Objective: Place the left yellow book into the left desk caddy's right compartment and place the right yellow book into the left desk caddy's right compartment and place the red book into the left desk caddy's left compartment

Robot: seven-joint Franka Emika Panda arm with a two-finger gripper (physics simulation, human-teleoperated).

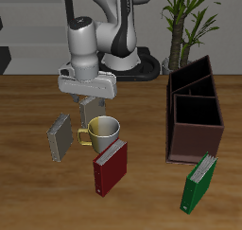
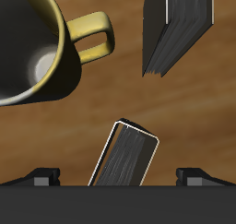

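My gripper (image 1: 89, 101) is open and hangs over the left yellow book (image 1: 91, 111), a small grey striped book beside the mug. In the wrist view this book (image 2: 127, 154) stands between my two fingers (image 2: 41, 177), which are wide apart and do not touch it. The right yellow book (image 1: 60, 136) lies nearby on the table and also shows in the wrist view (image 2: 180, 29). The red book (image 1: 110, 167) lies nearer the front edge. The dark left desk caddy (image 1: 194, 141) stands well off to the side, both sections empty.
A pale mug (image 1: 103, 132) with a yellow handle (image 2: 92, 39) sits close to the gripped-at book, between it and the red book. A green book (image 1: 198, 182) lies in front of the caddy. A potted plant (image 1: 189, 16) stands at the back.
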